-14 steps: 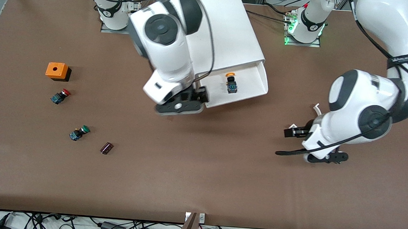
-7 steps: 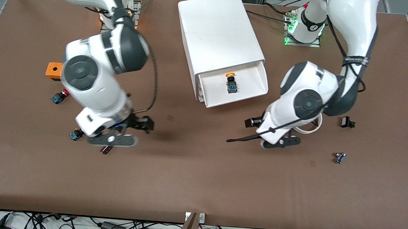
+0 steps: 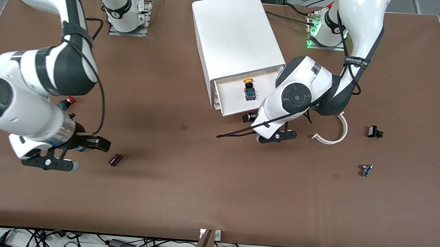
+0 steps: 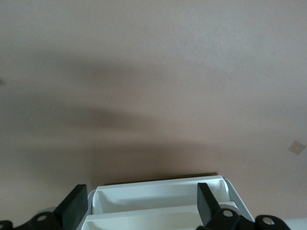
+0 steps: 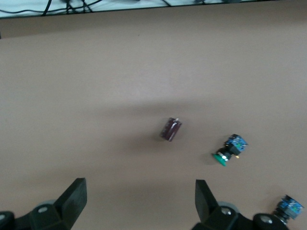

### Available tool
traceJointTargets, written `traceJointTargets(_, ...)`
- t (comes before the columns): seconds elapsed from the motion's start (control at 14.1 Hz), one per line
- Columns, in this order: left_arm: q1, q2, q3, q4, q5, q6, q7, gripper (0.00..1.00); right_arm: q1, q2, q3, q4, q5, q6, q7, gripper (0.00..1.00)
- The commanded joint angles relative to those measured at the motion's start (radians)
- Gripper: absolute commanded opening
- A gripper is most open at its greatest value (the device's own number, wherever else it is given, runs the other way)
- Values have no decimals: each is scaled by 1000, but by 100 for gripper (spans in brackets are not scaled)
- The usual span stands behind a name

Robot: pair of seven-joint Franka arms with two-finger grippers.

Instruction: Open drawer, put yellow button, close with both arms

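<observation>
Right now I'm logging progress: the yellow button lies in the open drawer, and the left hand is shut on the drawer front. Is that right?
Not quite. The yellow button does lie in the open drawer, but the left hand is open, not shut on anything. The left wrist view shows its fingers spread wide, with the drawer's front edge between them.
</observation>
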Motion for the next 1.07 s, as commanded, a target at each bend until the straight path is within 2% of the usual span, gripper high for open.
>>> traceJointTargets(0.0,7,-90,-26,-103,12,22,-29,100,-57,-66,17,-31,2,-34,-24,100)
traceJointTargets(0.07,7,-97,-32,-114,12,22,-29,100,-68,-101,17,-92,2,-21,-24,100)
traceJointTargets(0.21,8,-105,-56,-142,10,24,-38,100,-106,-240,24,-268,0,56,-33,100)
traceJointTargets(0.36,4,-108,-61,-159,12,25,-79,100,-149,-340,25,-373,-3,85,-87,100)
traceJointTargets(0.64,8,-110,-96,-186,12,27,-116,100,-308,-430,117,-403,-9,73,-244,100)
traceJointTargets(0.85,5,-119,-99,-203,9,27,-118,100,-319,-456,99,-400,-14,41,-326,100)
traceJointTargets(1.0,17,-127,-144,-226,9,27,-135,100,-319,-471,91,-401,-17,10,-325,100)
